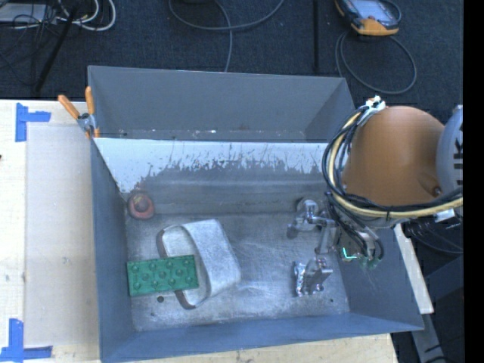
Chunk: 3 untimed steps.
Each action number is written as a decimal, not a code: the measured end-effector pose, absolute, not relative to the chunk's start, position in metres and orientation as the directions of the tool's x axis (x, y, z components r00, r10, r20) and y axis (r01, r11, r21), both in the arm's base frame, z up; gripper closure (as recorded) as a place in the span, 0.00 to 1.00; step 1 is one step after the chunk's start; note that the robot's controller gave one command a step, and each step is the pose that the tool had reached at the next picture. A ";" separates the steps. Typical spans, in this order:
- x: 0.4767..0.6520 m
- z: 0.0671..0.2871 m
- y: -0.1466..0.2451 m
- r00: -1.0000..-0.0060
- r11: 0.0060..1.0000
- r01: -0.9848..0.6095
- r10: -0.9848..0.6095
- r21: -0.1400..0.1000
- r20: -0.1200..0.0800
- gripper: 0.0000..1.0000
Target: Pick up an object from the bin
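My gripper [308, 248] hangs over the right part of the bin floor, its two metal fingers spread wide apart, one at the back and one nearer the front, with nothing between them. A grey cup-like container [206, 259] lies on its side at the left-centre of the floor, well to the left of the gripper. A green studded flat brick [162, 274] rests against the container's front left side. A small reddish-brown round piece [141, 205] sits in the back left corner of the floor.
The bin's sloped walls rise close behind and to the right of the gripper. An orange dome and looped cables sit on the wrist above the right wall. Bare floor stretches between the container and the gripper.
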State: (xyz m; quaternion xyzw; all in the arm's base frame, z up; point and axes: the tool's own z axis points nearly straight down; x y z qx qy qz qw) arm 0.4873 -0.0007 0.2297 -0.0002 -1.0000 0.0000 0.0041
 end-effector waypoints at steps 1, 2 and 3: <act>0.514 0.128 -0.060 -0.999 0.999 0.046 0.046 -0.001 0.008 0.00; 0.499 0.071 -0.094 -0.975 0.975 0.223 0.223 0.002 0.000 0.00; 0.500 0.073 -0.094 -0.975 0.975 0.220 0.220 0.001 -0.002 1.00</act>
